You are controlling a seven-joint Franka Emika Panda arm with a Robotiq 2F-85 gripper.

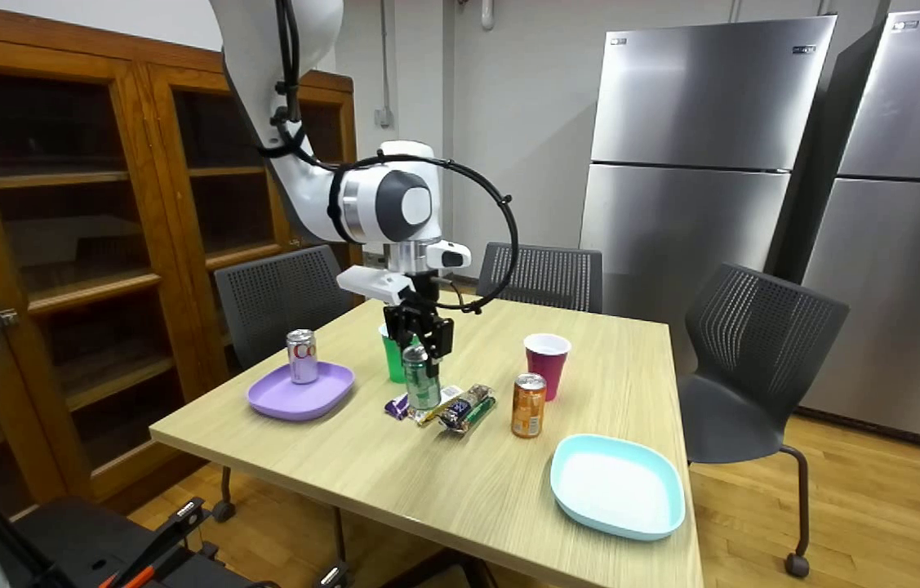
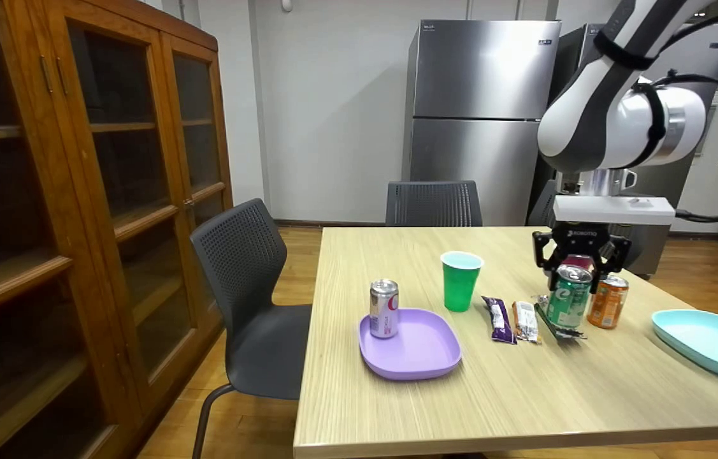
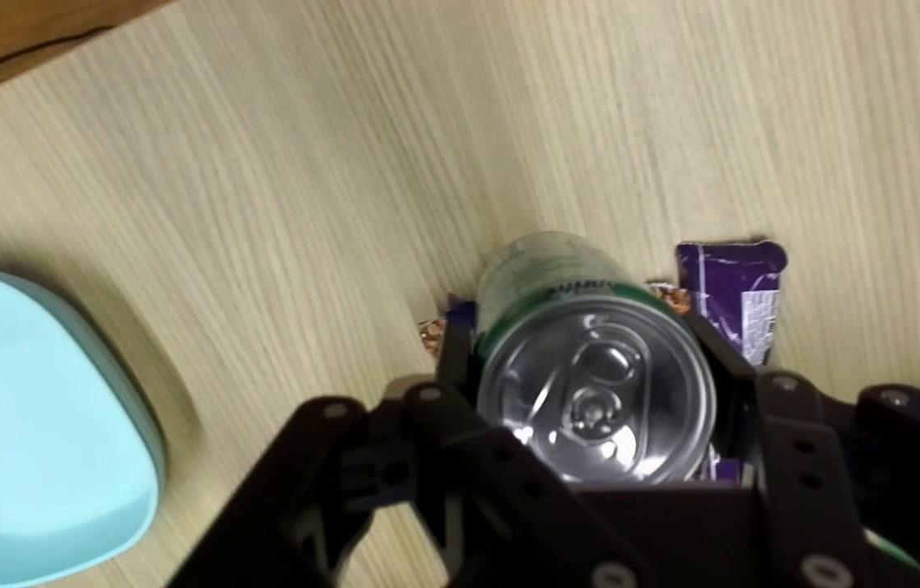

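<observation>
Steel fridges (image 1: 696, 106) stand behind the pale table (image 1: 615, 351). The gripper (image 2: 573, 284) clasps the green can (image 2: 567, 307) near-upright, over or beside the snack bars (image 2: 526, 320); I cannot tell which. The orange can (image 1: 529, 406) stands near; the purple plate (image 2: 419, 350) sits well apart.

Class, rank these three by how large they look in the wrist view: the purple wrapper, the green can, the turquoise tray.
1. Turquoise tray, largest even though cut off at the left.
2. Green can, enlarged by its top's nearness to the camera.
3. Purple wrapper, partly hidden.
</observation>
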